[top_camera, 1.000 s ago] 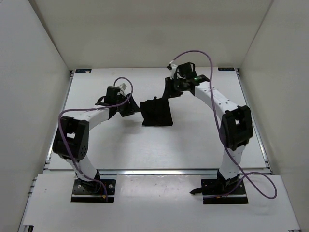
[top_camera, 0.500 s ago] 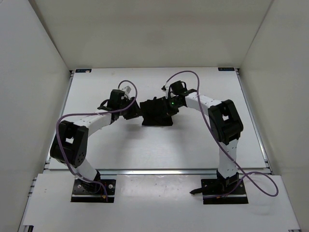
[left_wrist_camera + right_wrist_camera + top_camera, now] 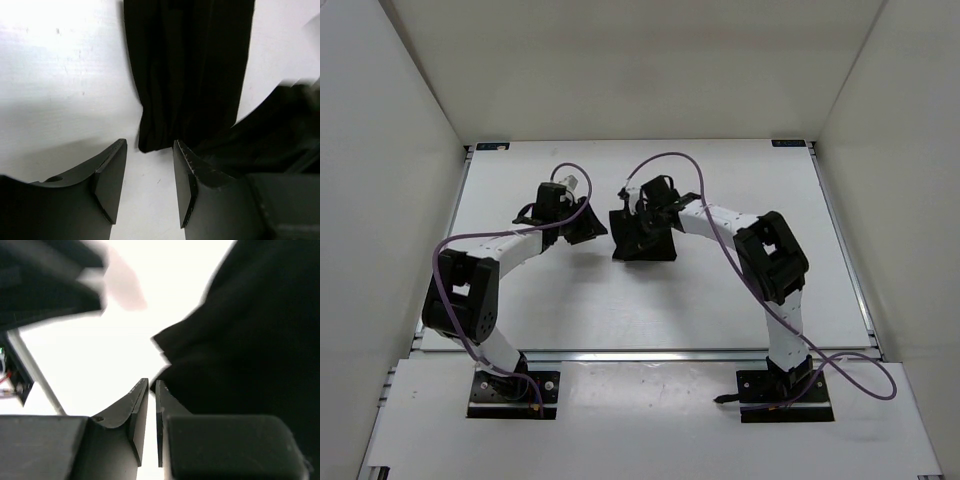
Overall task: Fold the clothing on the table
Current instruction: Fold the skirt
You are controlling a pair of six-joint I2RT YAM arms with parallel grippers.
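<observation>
Overhead, white walls (image 3: 640, 70) enclose the table (image 3: 720, 300); left hand (image 3: 149, 146) released, right hand (image 3: 151, 386) clenched by clothing (image 3: 650, 243).

We find a white table (image 3: 720, 295) with metal rails along its edges, enclosed by white walls (image 3: 390, 150). One item lies directly on it: the black clothing (image 3: 646, 238), a rumpled, partly folded bundle resting on the surface.

In the left wrist view, its narrow end stops just ahead of the left gripper's fingers (image 3: 111, 177), nearer the right-hand one, and the cloth runs straight away from them. Bare tabletop shows between and to the left of those fingers.

In the right wrist view, the cloth spreads ahead and to the right of the right gripper's fingers (image 3: 139, 412). White surface lies ahead and to their left.
</observation>
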